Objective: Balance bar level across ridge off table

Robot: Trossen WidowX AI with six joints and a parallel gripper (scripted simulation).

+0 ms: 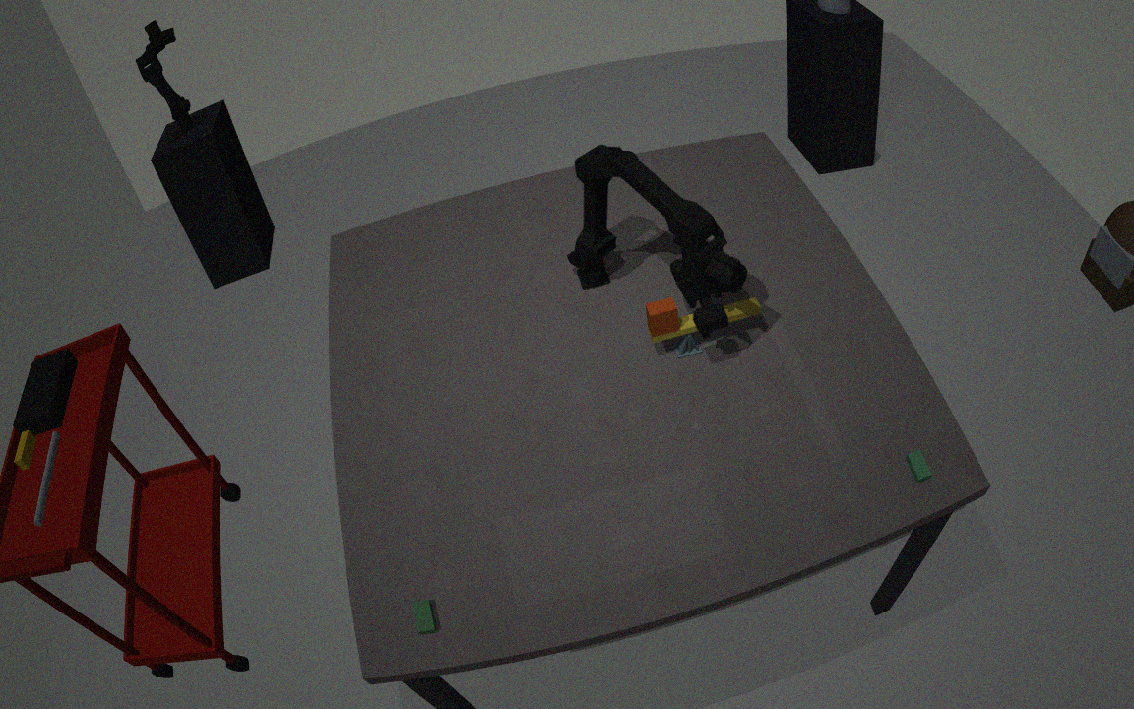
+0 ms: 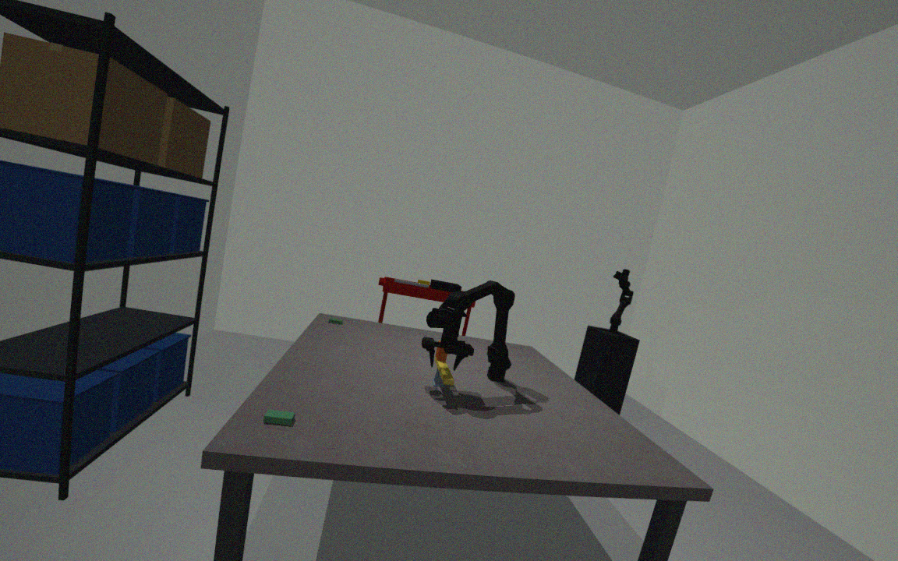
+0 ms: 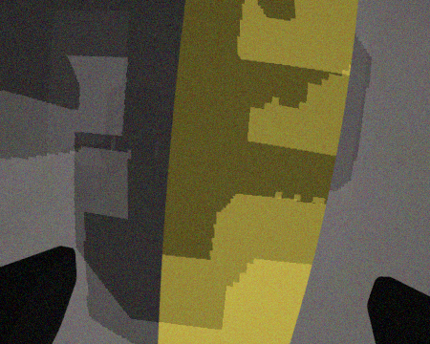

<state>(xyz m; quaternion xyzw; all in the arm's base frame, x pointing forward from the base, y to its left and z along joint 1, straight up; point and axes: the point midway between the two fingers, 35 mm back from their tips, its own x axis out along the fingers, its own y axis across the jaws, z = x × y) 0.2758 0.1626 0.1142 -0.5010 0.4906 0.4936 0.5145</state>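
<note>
The yellow bar (image 1: 743,310) (image 2: 446,377) (image 3: 258,229) lies across the blue-grey ridge (image 1: 688,347) (image 2: 437,381), with an orange block (image 1: 662,317) (image 2: 440,354) on its far end in the exterior view. The bar's near end there looks raised over its shadow; I cannot tell if the bar is exactly level. My gripper (image 1: 711,322) (image 2: 445,365) (image 3: 227,284) points down over the bar between the block and the other end. It is open, with a fingertip on each side of the bar and a visible gap to both. In the wrist view the ridge and block are out of sight.
Two green blocks (image 1: 918,465) (image 1: 425,615) (image 2: 279,418) (image 2: 335,321) lie near the edge of the table (image 1: 553,493) (image 2: 396,446) opposite the arm's base. A red cart (image 1: 174,555), a dark pedestal with another arm, and a shelf rack (image 2: 83,209) stand off the table.
</note>
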